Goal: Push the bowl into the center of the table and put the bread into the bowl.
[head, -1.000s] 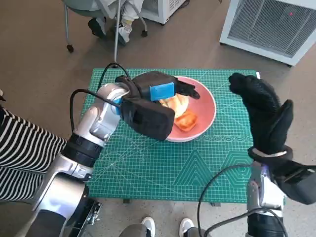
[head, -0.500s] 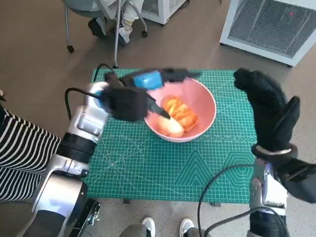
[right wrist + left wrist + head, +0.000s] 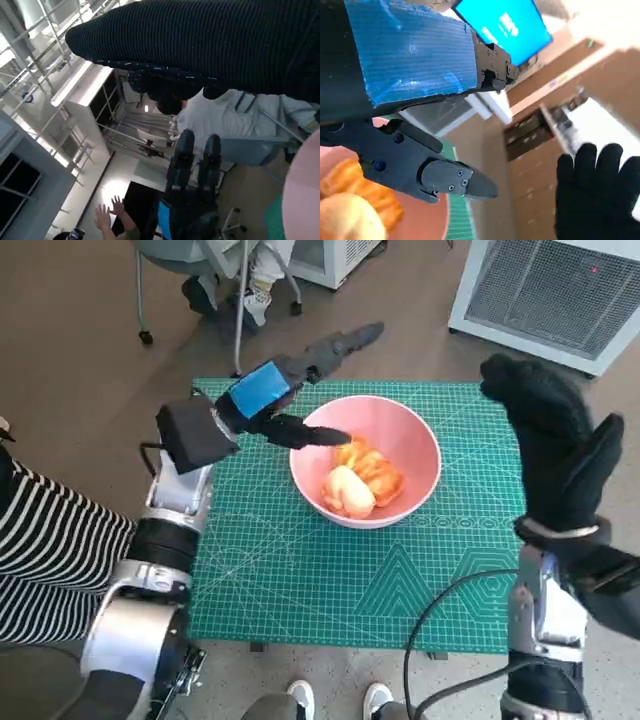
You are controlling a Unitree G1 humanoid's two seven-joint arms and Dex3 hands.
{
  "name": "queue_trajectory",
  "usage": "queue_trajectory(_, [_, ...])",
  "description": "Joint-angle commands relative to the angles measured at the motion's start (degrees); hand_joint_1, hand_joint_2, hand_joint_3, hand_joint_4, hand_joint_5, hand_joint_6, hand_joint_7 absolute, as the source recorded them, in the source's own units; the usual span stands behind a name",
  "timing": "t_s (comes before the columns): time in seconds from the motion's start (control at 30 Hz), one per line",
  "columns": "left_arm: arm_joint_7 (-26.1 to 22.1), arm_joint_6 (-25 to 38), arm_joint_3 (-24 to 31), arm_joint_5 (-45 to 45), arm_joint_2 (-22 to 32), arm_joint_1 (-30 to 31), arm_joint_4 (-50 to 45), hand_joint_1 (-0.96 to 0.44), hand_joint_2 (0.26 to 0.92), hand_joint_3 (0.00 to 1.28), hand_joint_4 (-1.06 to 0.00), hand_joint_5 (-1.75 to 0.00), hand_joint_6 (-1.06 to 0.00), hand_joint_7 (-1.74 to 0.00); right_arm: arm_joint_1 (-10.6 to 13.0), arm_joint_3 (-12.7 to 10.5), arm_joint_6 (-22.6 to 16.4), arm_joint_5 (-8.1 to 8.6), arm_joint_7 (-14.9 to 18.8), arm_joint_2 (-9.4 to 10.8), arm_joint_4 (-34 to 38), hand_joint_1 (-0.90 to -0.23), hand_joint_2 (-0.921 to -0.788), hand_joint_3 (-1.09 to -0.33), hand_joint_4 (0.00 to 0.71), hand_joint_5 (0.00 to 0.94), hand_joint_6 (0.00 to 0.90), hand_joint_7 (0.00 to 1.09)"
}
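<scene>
Both empty: left robot hand [image 3: 275, 390] spread above bowl [image 3: 410, 448], right robot hand [image 3: 550, 435] raised open.

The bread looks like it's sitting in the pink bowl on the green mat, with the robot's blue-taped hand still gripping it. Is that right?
Not quite. The bread does lie in the pink bowl on the green mat, but the blue-taped left hand is not gripping it. The head view shows that hand raised beside the bowl's rim, fingers spread and holding nothing.

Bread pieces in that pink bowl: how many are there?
2: a pale roll at the front of the bowl, an orange-brown piece behind it. More may hide beneath.
</scene>
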Motion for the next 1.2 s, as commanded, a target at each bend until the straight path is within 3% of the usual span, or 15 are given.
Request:
queue_trajectory(0.03, [3.0, -1.4, 3.0, -2.8, -1.8, 1.7, -1.1, -0.74, 0.921, 0.44, -0.05, -0.02, -0.16, -0.02, -0.2, -0.5, 0.1, -0.88, -0.6, -0.9, 0.9, -0.667, -0.921, -0.721, 0.202, 0.005, 0.107, 0.37])
queue_trajectory(0.33, [1.6, 0.3, 7.5, -13.0, -7.6, 6.4, -9.3, -0.73, 0.921, 0.57, -0.09, -0.03, -0.17, -0.03, -1.0, -0.7, 1.0, -0.2, -1.2, -0.7, 0.7, -0.658, -0.921, -0.725, 0.211, 0.008, 0.124, 0.37])
queue_trajectory(0.57, [0.0, 2.0, 8.7, -18.5, -11.0, 10.3, -15.6, -0.74, 0.921, 0.62, -0.09, -0.02, -0.17, -0.05, -1.8, -0.5, 1.6, -0.79, -2.3, -0.6, 0.9, -0.65, -0.921, -0.726, 0.209, 0.006, 0.135, 0.37])
queue_trajectory(0.9, [1.8, 0.2, 7.5, -15.9, -11.9, 15.4, -20.9, -0.75, 0.921, 0.64, -0.09, -0.02, -0.15, -0.07, -2.1, 0.5, 2.1, -2.47, -3.9, -0.3, 0.8, -0.655, -0.921, -0.728, 0.204, 0.002, 0.126, 0.37])
queue_trajectory(1.03, [2.3, -0.6, 7.2, -14.9, -11.9, 16.6, -21.8, -0.76, 0.921, 0.65, -0.09, -0.02, -0.03, -0.28, -1.6, 0.9, 2.6, -2.88, -4.3, 0.0, 0.1, -0.674, -0.921, -0.727, 0.202, 0.001, 0.107, 0.36])
queue_trajectory(1.2, [2.2, -1.0, 7.0, -14.9, -11.9, 17.7, -22.4, -0.76, 0.921, 0.65, -0.08, -0.02, 0.0, -0.32, -0.6, 1.4, 3.1, -3.12, -4.6, 0.1, -0.7, -0.696, -0.921, -0.729, 0.2, 0.0, 0.097, 0.35])
